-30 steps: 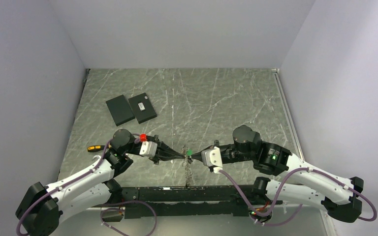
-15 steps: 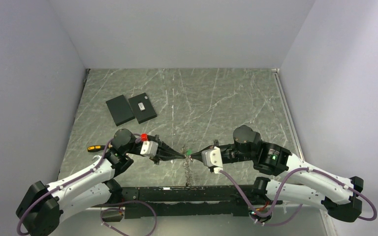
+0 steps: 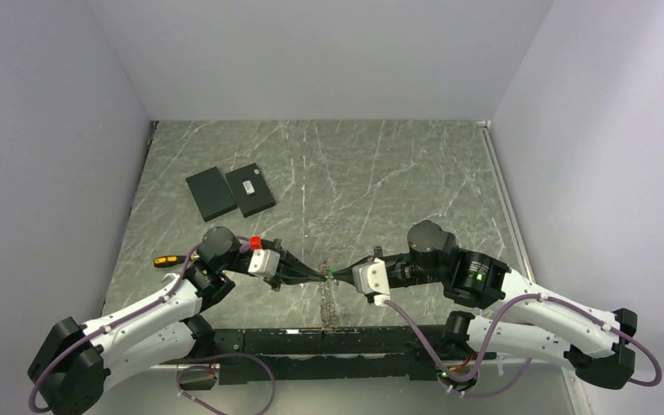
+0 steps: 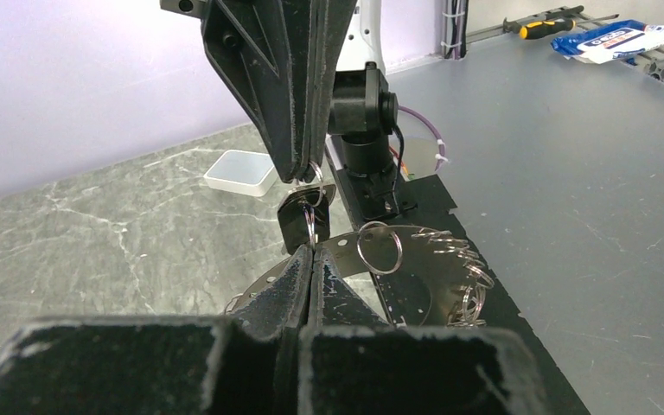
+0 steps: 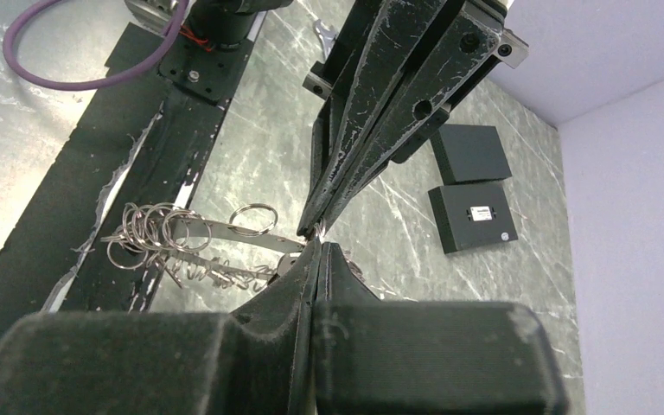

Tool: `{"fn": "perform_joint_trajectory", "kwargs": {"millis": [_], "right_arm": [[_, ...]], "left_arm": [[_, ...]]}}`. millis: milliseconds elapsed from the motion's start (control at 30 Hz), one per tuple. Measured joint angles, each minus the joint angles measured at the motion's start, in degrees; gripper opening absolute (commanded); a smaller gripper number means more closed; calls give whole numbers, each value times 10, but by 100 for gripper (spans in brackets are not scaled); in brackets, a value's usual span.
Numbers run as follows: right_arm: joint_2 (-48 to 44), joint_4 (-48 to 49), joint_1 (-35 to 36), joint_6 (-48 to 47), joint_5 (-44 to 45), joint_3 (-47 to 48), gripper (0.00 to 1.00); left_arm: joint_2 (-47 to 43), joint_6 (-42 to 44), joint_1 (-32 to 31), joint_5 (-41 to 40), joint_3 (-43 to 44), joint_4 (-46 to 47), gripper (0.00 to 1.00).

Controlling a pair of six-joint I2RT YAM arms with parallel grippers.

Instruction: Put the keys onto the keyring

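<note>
My left gripper [image 3: 322, 275] and right gripper [image 3: 335, 276] meet tip to tip well above the table's near middle, both shut. In the left wrist view the left gripper [image 4: 311, 252] pinches the thin keyring [image 4: 309, 228]. The ring threads a dark metal plate, and another thin ring on it is pinched by the right gripper's fingers [image 4: 298, 130]. The long holed metal strip [image 4: 415, 251] with several loose rings hangs off beside them; it also shows in the right wrist view [image 5: 199, 230] and the top view [image 3: 328, 303]. The green tag [image 3: 332, 271] shows at the tips. Any keys are hidden.
Two flat black plates [image 3: 210, 192] [image 3: 251, 189] lie at the back left. A yellow-handled screwdriver [image 3: 166, 260] lies by the left arm. A white tray [image 4: 240, 171] sits behind the right arm. The black base rail [image 3: 328, 341] runs along the near edge.
Both grippers have stayed shut tip to tip and hardly moved. The green tag shows less than before.
</note>
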Motion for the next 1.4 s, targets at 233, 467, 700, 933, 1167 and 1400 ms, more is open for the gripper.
{"fn": "perform_joint_trajectory", "kwargs": {"millis": [233,467,700,933,1167,1400], "right_arm": [[4,4,1,0,0,0,0],[3,6,1,0,1,0,0],[-6,11,1,0,5,-15,0],[-16,11,1,0,7,-19,0],[-16,10,1,0,6,-19,0],[-22,4,1,-2,5,-19,0]], "left_arm": [[0,8,-5,0,0,-7,0],[-3,10,-7,0,0,-9,0],[-24,10,-9,0,0,-11,0],[-39,11,-9,0,0,-24,0],[-39,10,-9,-5,0,-30,0],[-39,10,-9,-9,0,-25,0]]}}
